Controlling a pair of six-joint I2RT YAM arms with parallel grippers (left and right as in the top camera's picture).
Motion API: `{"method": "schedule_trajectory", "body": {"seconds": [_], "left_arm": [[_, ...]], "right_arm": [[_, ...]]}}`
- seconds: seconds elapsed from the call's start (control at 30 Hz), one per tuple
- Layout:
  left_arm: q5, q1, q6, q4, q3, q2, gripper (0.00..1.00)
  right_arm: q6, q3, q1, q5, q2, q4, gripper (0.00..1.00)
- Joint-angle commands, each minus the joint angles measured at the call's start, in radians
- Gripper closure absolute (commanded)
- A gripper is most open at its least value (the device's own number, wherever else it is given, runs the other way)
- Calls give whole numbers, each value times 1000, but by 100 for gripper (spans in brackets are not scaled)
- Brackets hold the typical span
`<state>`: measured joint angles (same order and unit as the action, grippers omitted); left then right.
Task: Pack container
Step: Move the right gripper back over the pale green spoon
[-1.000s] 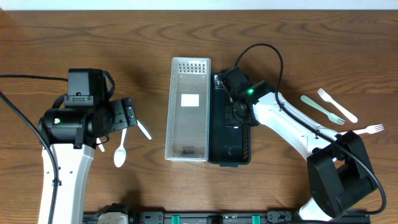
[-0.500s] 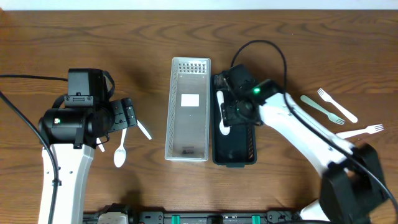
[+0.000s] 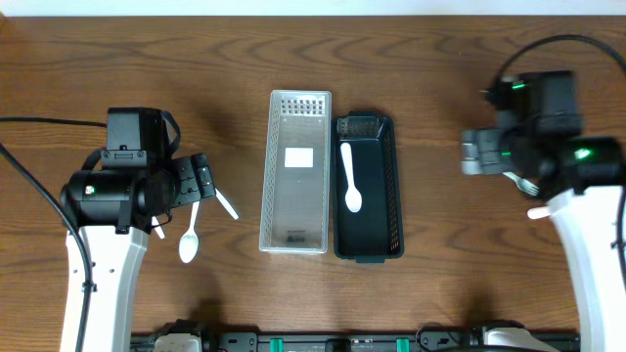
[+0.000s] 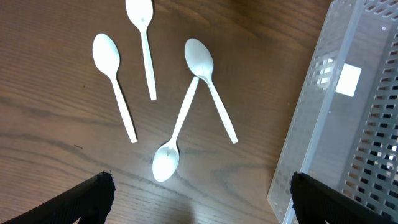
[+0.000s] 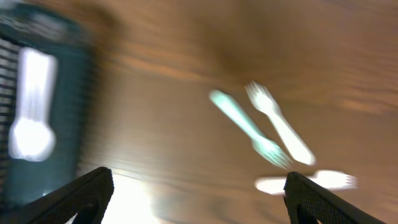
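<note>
A dark green container [image 3: 394, 186] stands at the table's middle with one white spoon [image 3: 349, 178] lying inside it. Beside it on the left is a pale perforated basket [image 3: 296, 184]. My right gripper [image 3: 477, 154] hangs open and empty at the far right. Its wrist view is blurred and shows the right gripper [image 5: 198, 186] above bare wood, with a green fork [image 5: 245, 127] and two white forks [image 5: 280, 124] ahead. My left gripper [image 4: 199, 186] is open and empty over several white spoons [image 4: 186, 118] on the wood.
The perforated basket [image 4: 348, 124] fills the right of the left wrist view. One spoon [image 3: 189, 240] lies just below the left gripper [image 3: 201, 186]. A bit of a fork [image 3: 536, 210] shows under the right arm.
My right gripper opened, left the white spoon in the dark container, and swung away to the far right over the forks. The left arm has not moved.
</note>
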<state>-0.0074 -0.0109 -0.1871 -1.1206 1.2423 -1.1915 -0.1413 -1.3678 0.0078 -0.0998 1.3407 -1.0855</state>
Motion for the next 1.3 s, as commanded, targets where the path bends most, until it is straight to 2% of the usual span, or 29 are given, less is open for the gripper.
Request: {"method": "schedule_trajectory", "body": {"seconds": [0.0,0.1,0.3,0.5,0.67,1.27], "left_arm": [[-13,5,-10,0,16,-6,7],[-13,5,-10,0,16,-6,7],[-13,5,-10,0,16,-6,7],[-13,5,-10,-1,16,-6,7],[-13,5,-10,0,16,-6,8],[-13,5,-10,3,16,-6,7]], "right_arm": [[-371,1,-159,75,64,4,12],[-568,1,-243,147,133,35,13],[-752,1,-285,146,307,65,12],[-758,1,-303,146,514,129,16],[-757,1,-302,146,620,170,18],[-757,39,-315,161,659,219,17]]}}
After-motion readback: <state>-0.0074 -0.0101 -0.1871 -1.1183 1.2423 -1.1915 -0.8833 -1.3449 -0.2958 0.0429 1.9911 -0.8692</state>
